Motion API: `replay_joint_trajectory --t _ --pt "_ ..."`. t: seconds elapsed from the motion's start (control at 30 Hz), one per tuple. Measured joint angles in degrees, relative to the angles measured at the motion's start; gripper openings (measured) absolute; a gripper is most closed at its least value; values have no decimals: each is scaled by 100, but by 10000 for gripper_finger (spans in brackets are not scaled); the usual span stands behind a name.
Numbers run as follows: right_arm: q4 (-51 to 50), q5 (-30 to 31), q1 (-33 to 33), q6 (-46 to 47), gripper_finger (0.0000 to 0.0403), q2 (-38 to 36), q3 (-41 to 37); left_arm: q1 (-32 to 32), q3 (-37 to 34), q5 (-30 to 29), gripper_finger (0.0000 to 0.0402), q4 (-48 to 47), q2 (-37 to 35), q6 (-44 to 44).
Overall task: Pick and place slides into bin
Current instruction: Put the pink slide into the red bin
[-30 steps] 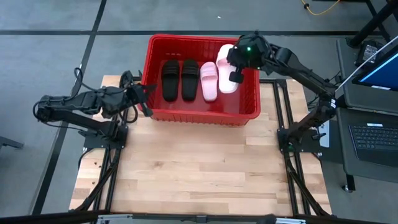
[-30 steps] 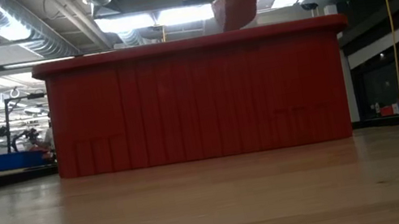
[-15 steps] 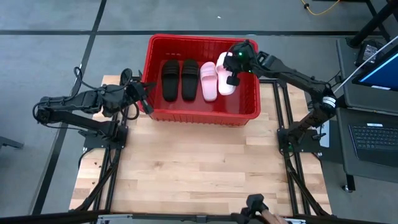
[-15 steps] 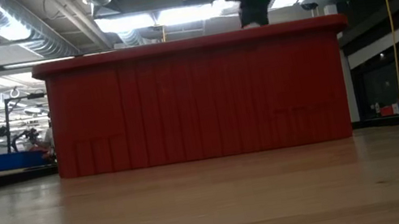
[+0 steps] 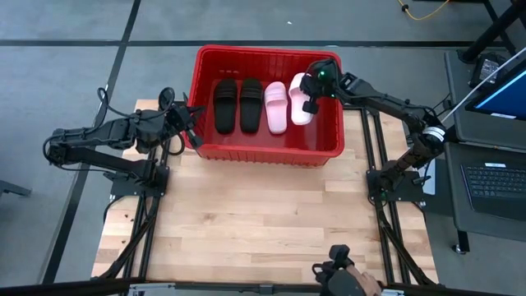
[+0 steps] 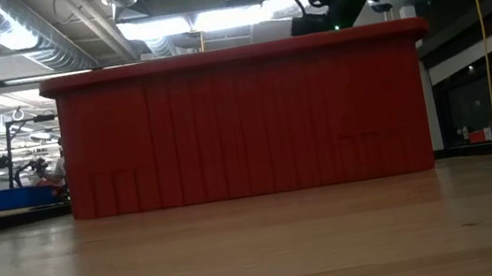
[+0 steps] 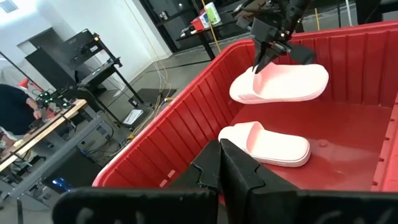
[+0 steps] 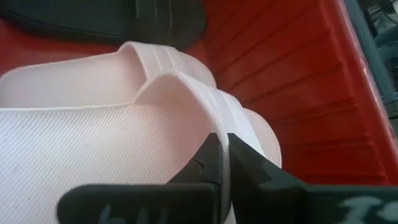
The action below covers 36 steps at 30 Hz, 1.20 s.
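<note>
In the upper middle of the high view we see the large rectangular bright red plastic bin with ribbed walls [image 5: 271,153] standing at the far edge of the pale wooden counter [image 5: 263,222]. Inside it lie two black open-toe slide sandals [image 5: 237,104] side by side at left, then a pale pink slide sandal [image 5: 276,108] flat on the bin floor. The second pale pink slide sandal [image 7: 280,84] is at the bin's right end, raised above the floor. Our right hand [image 5: 311,97] is pinched narrow on that sandal's wide strap, the fingers [image 8: 239,171] closed against the pink edge. Our left hand [image 5: 191,130] waits just outside the bin's left wall, its fingers [image 7: 239,174] pressed together and holding nothing. At the bottom edge of the high view a person's hand [image 5: 349,284] shows.
</note>
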Motion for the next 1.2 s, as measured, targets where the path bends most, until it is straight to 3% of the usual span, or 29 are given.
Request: replay_joint_trajectory --t 0.37,0.77,1.2 --pt "588 -197 -200 -419 13 69 -450 29 0 0 3 -4 0 13" --pt "1222 -239 -275 -481 13 800 -465 29 0 -1 1 -2 0 -2" --pt "1242 -90 -386 -589 13 914 -464 29 0 -16 3 -116 0 11"
